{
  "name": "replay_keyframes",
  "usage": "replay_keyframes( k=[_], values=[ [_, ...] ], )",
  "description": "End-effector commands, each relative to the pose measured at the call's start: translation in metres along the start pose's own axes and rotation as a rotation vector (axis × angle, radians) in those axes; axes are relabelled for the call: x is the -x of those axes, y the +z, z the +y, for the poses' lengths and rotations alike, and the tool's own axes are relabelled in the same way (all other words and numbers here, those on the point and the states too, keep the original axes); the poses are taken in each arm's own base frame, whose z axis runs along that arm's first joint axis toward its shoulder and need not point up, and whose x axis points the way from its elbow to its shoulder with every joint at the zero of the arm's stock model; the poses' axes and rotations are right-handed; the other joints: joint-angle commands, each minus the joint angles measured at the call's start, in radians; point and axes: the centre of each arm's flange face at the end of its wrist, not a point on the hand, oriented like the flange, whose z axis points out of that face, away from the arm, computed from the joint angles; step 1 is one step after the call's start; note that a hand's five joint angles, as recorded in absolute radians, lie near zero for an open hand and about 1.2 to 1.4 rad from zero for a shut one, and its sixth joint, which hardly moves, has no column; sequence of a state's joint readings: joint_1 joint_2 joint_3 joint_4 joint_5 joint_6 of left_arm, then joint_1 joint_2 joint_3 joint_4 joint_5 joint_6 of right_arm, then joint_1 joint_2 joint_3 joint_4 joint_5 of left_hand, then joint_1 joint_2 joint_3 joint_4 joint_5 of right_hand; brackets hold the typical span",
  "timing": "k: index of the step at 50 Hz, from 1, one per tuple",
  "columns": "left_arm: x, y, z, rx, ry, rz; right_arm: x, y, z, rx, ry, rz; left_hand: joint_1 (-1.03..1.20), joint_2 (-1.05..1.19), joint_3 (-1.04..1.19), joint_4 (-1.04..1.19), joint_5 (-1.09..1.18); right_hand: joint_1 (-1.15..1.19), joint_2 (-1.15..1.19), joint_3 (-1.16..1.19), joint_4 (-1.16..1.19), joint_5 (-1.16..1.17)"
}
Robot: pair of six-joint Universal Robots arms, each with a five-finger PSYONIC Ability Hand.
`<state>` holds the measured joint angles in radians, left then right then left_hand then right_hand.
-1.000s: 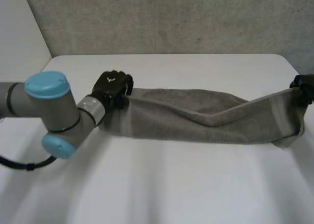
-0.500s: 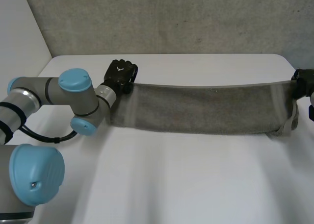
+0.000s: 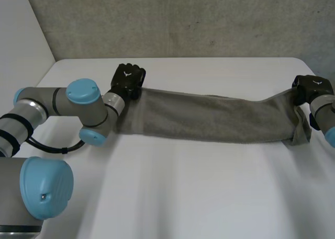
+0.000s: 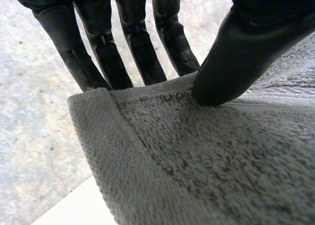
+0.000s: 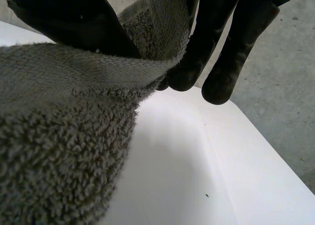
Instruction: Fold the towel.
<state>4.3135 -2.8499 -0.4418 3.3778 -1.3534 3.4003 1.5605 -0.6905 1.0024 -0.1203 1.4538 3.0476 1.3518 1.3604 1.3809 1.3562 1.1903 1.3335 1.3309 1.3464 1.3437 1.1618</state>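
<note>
A grey towel [image 3: 214, 118] hangs as a long folded band across the white table [image 3: 172, 197], slack in its middle. My left hand [image 3: 127, 80] pinches the band's left end; in the left wrist view the thumb [image 4: 246, 52] presses the towel's [image 4: 206, 151] hemmed edge against the fingers [image 4: 123, 48]. At the far right my right hand [image 3: 310, 88] holds the other end. In the right wrist view its thumb [image 5: 74, 23] and fingers [image 5: 216, 43] clamp a folded strip of the towel [image 5: 59, 136], which drapes down beside the hand.
A grey speckled wall [image 3: 178, 19] rises behind the table's far edge. The left arm [image 3: 68, 108] reaches over the table's left side. White table surface [image 5: 197, 176] lies below the right hand.
The right hand has moved inward from the view's edge, so the taut, straight towel now sags a little at its right part. The left hand has moved only a little from where it was half a second ago.
</note>
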Motion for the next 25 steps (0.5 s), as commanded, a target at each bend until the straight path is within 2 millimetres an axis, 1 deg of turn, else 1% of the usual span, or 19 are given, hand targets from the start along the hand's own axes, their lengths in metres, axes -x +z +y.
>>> replay_keyframes(
  k=[1, 5, 8, 13, 17, 18, 19, 21, 22, 23, 24, 25],
  values=[
    [0.006, 0.005, -0.009, -0.043, 0.011, -0.031, 0.001, 0.003, -0.006, -0.060, 0.000, 0.005, 0.044, 0.036, 0.015, 0.040, 0.031, 0.063, 0.065, 0.050, 0.053, 0.060],
    [0.009, 0.009, -0.016, -0.071, 0.017, -0.041, -0.001, 0.004, -0.013, -0.084, -0.001, 0.019, 0.044, 0.036, 0.015, 0.040, 0.031, 0.063, 0.065, 0.050, 0.053, 0.060],
    [0.010, 0.011, -0.017, -0.080, 0.019, -0.041, -0.002, 0.005, -0.017, -0.098, 0.001, 0.028, 0.044, 0.036, 0.015, 0.040, 0.031, 0.063, 0.065, 0.050, 0.053, 0.060],
    [0.009, 0.012, -0.011, -0.083, 0.022, -0.036, -0.003, 0.009, -0.022, -0.117, -0.006, 0.039, 0.044, 0.036, 0.015, 0.040, 0.031, 0.063, 0.065, 0.050, 0.053, 0.060],
    [0.007, 0.012, -0.009, -0.075, 0.020, -0.031, -0.002, 0.012, -0.021, -0.118, -0.010, 0.035, 0.044, 0.036, 0.015, 0.040, 0.031, 0.063, 0.065, 0.050, 0.053, 0.060],
    [0.007, 0.011, -0.008, -0.071, 0.019, -0.028, -0.002, 0.012, -0.021, -0.118, -0.010, 0.035, -0.220, -0.228, -0.249, -0.224, -0.233, -0.113, -0.111, -0.126, -0.124, -0.116],
    [0.007, 0.011, -0.008, -0.071, 0.019, -0.028, -0.002, 0.012, -0.021, -0.118, -0.010, 0.035, -0.222, -0.231, -0.251, -0.227, -0.235, -0.115, -0.113, -0.128, -0.125, -0.118],
    [0.006, 0.010, -0.005, -0.062, 0.017, -0.022, 0.001, 0.014, -0.020, -0.117, -0.018, 0.026, -0.789, -0.798, -0.818, -0.793, -0.802, -0.772, -0.770, -0.785, -0.783, -0.775],
    [0.005, 0.009, -0.004, -0.058, 0.019, -0.021, 0.002, 0.016, -0.019, -0.115, -0.029, 0.025, -1.048, -1.056, -1.077, -1.052, -1.061, -0.997, -0.994, -1.010, -1.007, -1.000],
    [0.005, 0.009, -0.004, -0.058, 0.019, -0.021, 0.002, 0.016, -0.019, -0.115, -0.029, 0.025, -1.050, -1.059, -1.079, -1.055, -1.063, -0.999, -0.996, -1.012, -1.009, -1.002],
    [0.005, 0.009, -0.004, -0.056, 0.025, -0.021, 0.001, 0.016, -0.020, -0.118, -0.051, 0.028, -1.158, -1.166, -1.187, -1.162, -1.171, -1.115, -1.113, -1.128, -1.125, -1.118],
    [0.006, 0.009, -0.006, -0.056, 0.032, -0.021, 0.001, 0.017, -0.024, -0.128, -0.074, 0.031, -1.156, -1.165, -1.185, -1.160, -1.169, -1.159, -1.156, -1.172, -1.169, -1.162]
  ],
)
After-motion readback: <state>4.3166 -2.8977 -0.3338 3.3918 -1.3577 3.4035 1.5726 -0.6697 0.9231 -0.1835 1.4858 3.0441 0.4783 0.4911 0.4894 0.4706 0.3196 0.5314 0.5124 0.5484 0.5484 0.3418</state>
